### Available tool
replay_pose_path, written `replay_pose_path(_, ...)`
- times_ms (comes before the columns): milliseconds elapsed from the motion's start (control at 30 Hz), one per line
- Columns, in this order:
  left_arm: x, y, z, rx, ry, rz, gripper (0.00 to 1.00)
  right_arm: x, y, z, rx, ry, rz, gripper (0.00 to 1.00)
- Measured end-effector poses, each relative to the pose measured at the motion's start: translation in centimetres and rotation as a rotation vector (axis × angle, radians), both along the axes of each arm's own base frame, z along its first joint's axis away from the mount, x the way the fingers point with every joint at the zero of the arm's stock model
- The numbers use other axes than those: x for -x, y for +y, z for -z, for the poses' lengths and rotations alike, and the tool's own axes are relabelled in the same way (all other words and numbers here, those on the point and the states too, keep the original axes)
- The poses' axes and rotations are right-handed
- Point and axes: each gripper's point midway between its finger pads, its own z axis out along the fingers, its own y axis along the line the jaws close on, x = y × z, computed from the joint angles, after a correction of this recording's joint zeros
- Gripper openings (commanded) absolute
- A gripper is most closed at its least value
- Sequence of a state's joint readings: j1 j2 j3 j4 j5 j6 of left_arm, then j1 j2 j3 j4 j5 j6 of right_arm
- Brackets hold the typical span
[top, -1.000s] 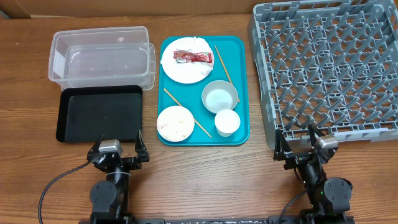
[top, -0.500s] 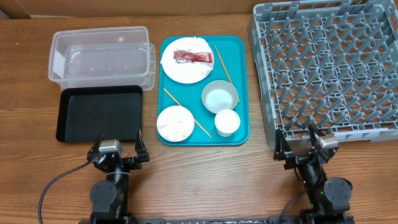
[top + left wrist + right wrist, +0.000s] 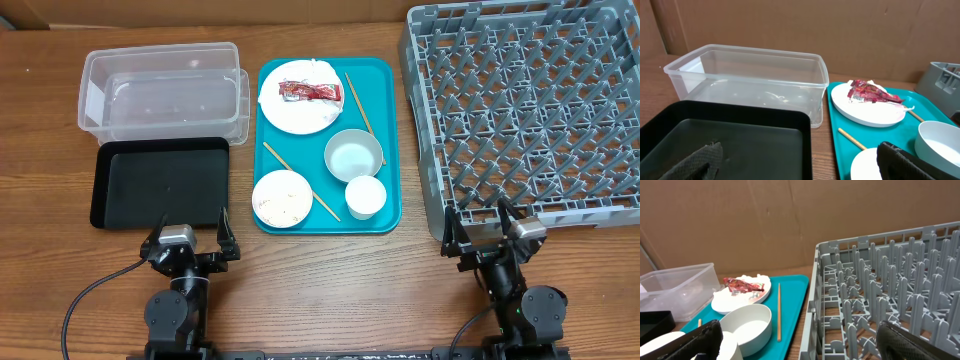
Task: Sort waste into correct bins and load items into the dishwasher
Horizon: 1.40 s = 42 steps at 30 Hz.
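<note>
A red sauce packet [image 3: 308, 91] lies on crumpled white napkin on a white plate [image 3: 296, 107] at the back of the teal tray [image 3: 385, 215]. A white bowl [image 3: 353, 155], a small white cup [image 3: 365, 196] and a plate with pale food scraps [image 3: 283, 199] are also on the teal tray. One chopstick [image 3: 359, 102] lies by the tray's right side and another [image 3: 300, 180] lies slanted across it. My left gripper [image 3: 190, 241] is open and empty in front of the black tray [image 3: 160, 185]. My right gripper [image 3: 478, 236] is open and empty at the grey rack's [image 3: 525, 110] front edge.
The clear tub [image 3: 160, 90] stands behind the black tray at the left. A cardboard wall backs the table. In the left wrist view my gripper [image 3: 802, 167] spans the black tray [image 3: 730, 140] and the teal tray. In the right wrist view my gripper [image 3: 800, 345] faces the rack's left wall [image 3: 815, 305].
</note>
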<state>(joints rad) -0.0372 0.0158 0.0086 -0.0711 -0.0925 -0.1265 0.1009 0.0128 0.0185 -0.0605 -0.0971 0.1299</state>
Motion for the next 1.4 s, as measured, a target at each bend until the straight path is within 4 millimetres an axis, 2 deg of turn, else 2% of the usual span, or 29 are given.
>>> replay_pose_path(233,0.0,0.0,-0.1,-0.033,-0.002,0.003,1.0,0.0,-0.4,-1.6,0.014,-0.071,0.024,1.0)
replay_pose_path(400,-0.1,-0.3,-1.7,-0.074,-0.065,0.022,1.0,-0.1,-0.9,-1.9,0.036,-0.081,0.052,1.0)
replay_pose_path(500,0.0,-0.6,-2.4,-0.083,-0.072,0.037,1.0,0.1,-1.1,-2.9,0.049,-0.091,0.063,1.0)
replay_pose_path(633,0.3,-0.8,-4.7,-0.097,-0.074,0.053,1.0,0.7,-1.2,-5.8,0.06,-0.105,0.069,1.0)
replay_pose_path(800,-0.4,-1.1,-8.9,-0.102,-0.057,0.071,1.0,0.8,-1.3,-8.9,0.095,-0.08,0.075,1.0)
replay_pose_path(933,-2.4,-1.6,-11.4,-0.1,0.05,0.101,1.0,0.0,-1.2,-10.9,0.133,-0.013,0.07,1.0)
replay_pose_path(1133,-6.5,-2.6,-13.2,-0.093,0.333,0.144,1.0,-1.4,-1.0,-13.8,0.162,0.112,0.053,1.0)
replay_pose_path(1300,-10.9,-4.6,-15.6,-0.1,0.57,0.204,1.0,-3.0,-0.5,-15.9,0.17,0.238,0.025,1.0)
replay_pose_path(1400,-13.4,-6.3,-16.4,-0.097,0.712,0.25,1.0,-4.1,0.1,-16.1,0.164,0.327,-0.007,1.0)
